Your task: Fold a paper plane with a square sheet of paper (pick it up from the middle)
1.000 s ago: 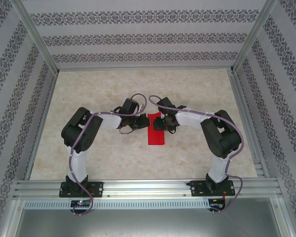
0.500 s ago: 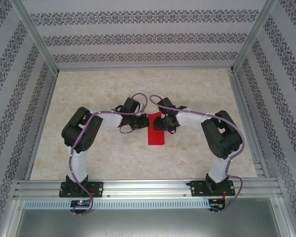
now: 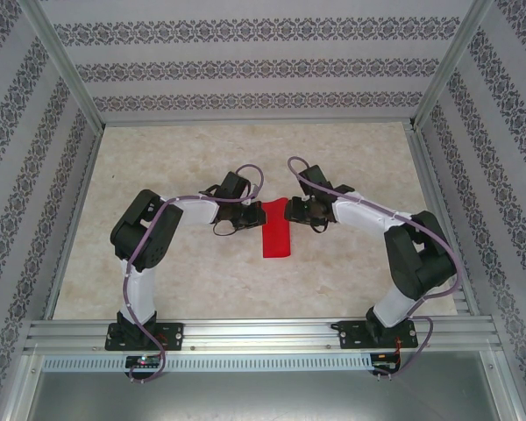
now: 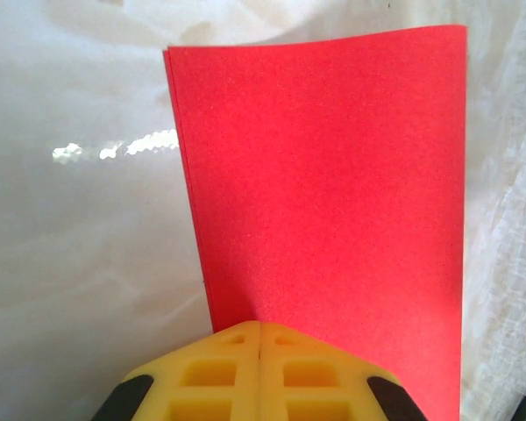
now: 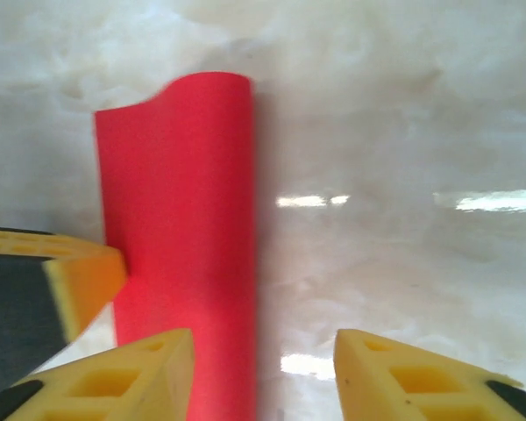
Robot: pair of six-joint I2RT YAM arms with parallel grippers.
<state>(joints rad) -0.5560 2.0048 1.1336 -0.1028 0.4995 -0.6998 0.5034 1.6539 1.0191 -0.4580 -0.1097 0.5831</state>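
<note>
Counting first: one red sheet (image 3: 277, 230), already doubled over into a longish strip, plus two grippers on the job. Lying flat on the table (image 3: 202, 272) right between the two hands, with its long axis running away from the arm bases in the overhead view.

Checking the left wrist view: left gripper (image 4: 259, 329) pinched fully shut, clamping nothing, tips resting right at the near end of the strip with the rest stretching straight ahead of them. Seeing what looks like two stacked layers along the edge off to that hand's left.

Checking the right wrist view: right gripper (image 5: 261, 342) sitting partway open, gripping nothing. Strip running forward past its left finger, mostly off to that side, with one long edge just poking into the gap. Far end curling up a little.

So, calling the left hand the nearer one, touching the paper and probably pinning it, and the right one just beside it. Guessing the next crease depends on coming in sideways across that long axis and flattening the lifted end.
</note>
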